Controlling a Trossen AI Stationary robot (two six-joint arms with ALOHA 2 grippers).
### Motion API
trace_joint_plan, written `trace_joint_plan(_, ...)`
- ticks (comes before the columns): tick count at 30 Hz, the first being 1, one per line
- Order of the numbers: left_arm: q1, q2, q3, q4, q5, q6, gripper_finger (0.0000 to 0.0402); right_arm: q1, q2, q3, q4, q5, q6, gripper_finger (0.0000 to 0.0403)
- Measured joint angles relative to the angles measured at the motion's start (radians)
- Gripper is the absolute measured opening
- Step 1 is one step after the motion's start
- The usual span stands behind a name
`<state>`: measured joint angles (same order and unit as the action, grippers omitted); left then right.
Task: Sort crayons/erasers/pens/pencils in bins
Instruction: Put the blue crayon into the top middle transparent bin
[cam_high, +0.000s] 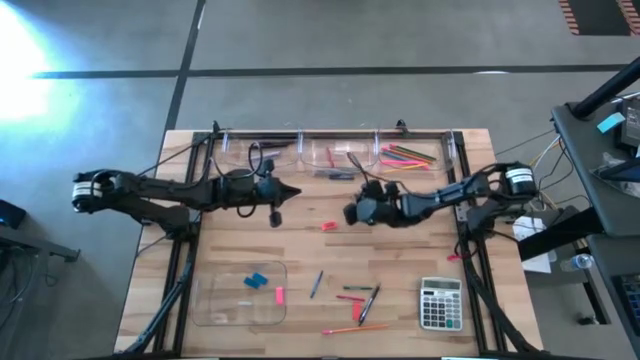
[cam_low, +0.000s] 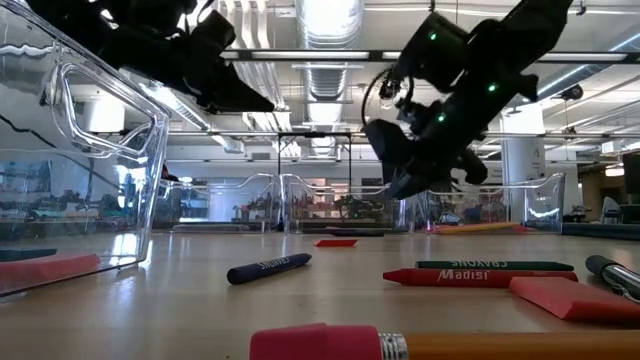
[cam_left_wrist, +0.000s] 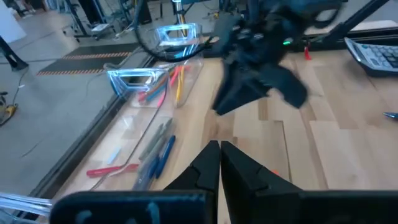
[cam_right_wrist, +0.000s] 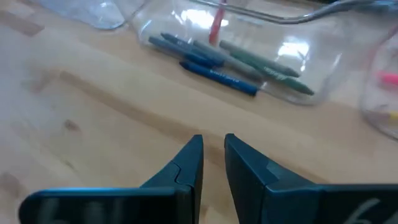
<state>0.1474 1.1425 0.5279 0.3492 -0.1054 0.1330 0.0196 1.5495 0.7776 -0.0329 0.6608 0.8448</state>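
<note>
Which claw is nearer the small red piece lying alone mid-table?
The right claw is nearer, just beside the red piece on its right-arm side. The left claw sits farther off, toward the bins.

We see black arms (cam_high: 180, 188), a light wood table (cam_high: 300, 250), clear bins (cam_high: 240, 293), blue and pink erasers (cam_high: 257, 280), orange and pink pencils (cam_high: 405, 155), a grey calculator (cam_high: 441, 303).

Grey concrete floor (cam_high: 330, 40) stretches beyond the wooden counter (cam_high: 330, 250); bright ceiling lights (cam_low: 325, 20) and exposed ducts (cam_low: 330, 85) hang overhead.
</note>
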Motion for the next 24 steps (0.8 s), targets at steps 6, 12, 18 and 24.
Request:
trace_joint_plan(6,0.001,-0.02,-0.02,-0.001,-0.003,0.003,0.0,-0.112,0.065,0.0,0.148,-0.153,-0.011,0.0042)
trace_joint_plan(12,0.001,-0.018,-0.018,0.001,-0.005,0.002,0.0,-0.17,0.119,0.01,0.198,-0.172,-0.007,0.001)
trace_joint_plan(18,0.001,-0.018,-0.019,0.001,-0.005,0.0,0.0,-0.187,0.174,0.083,0.197,-0.135,-0.046,0.0008)
trace_joint_plan(24,0.001,-0.017,-0.022,0.001,-0.005,-0.022,0.0,-0.206,0.28,0.209,0.073,-0.084,-0.072,0.0008)
